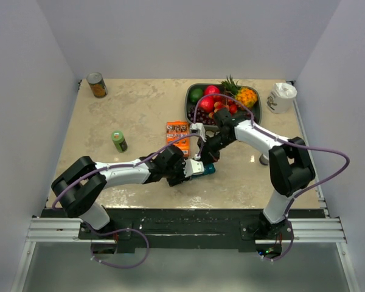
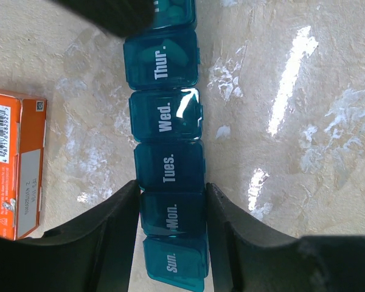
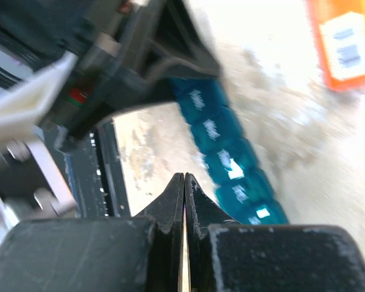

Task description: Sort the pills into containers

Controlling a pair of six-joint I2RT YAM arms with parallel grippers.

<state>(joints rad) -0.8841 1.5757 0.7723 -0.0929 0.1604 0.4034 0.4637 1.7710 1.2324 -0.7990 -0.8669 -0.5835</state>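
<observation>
Left gripper [image 2: 172, 194] is clamped narrow on the pill organiser [image 2: 168, 158]. One finger sits on each long side at the Mon. compartment, both touching the teal walls. The strip lies flat on the bench [image 2: 304, 121] and runs straight out ahead of that gripper: Sun. is nearest the palm, then Mon., Tues., Wed., Thur., with one more cut off by the frame edge. The lids I can read are down. Pale pills [image 2: 173, 56] show through the Thur. lid.

Right gripper [image 3: 184, 177] is fully closed, fingertips pressed together, and I see nothing between them. From its own camera the organiser lies just to the right of its tips and angles away ahead, with the left gripper at the far end. In the left wrist view a dark shape hangs over the far end of the strip. I can't tell whether it touches.

Orange box [image 2: 15, 164] lies on the bench beyond the left gripper, apart from the organiser. Fruit bowl [image 1: 193, 108] is beyond the right gripper.
</observation>
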